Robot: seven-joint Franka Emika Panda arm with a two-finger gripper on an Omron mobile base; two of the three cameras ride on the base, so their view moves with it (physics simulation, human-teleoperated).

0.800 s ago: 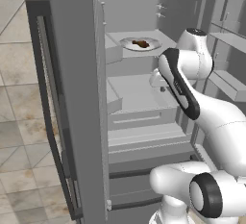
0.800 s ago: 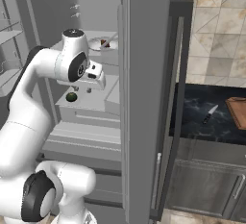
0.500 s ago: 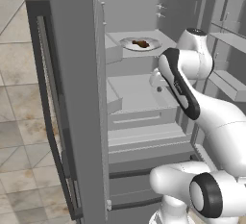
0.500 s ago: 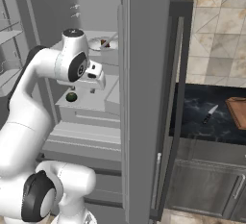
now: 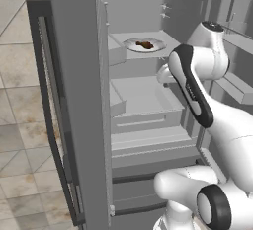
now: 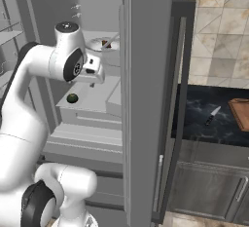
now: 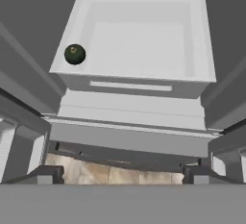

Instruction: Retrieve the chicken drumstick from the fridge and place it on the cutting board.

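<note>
chicken drumstick (image 5: 145, 45) looks light, probably slick – I'd pinch the thick end; gripper (image 7: 122, 172) spread wide, empty – fridge (image 5: 79, 100) open

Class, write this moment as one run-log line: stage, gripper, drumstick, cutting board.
stage: reaching into fridge | gripper: open, empty | chicken drumstick: on plate, upper shelf | cutting board: on counter, bare
</note>
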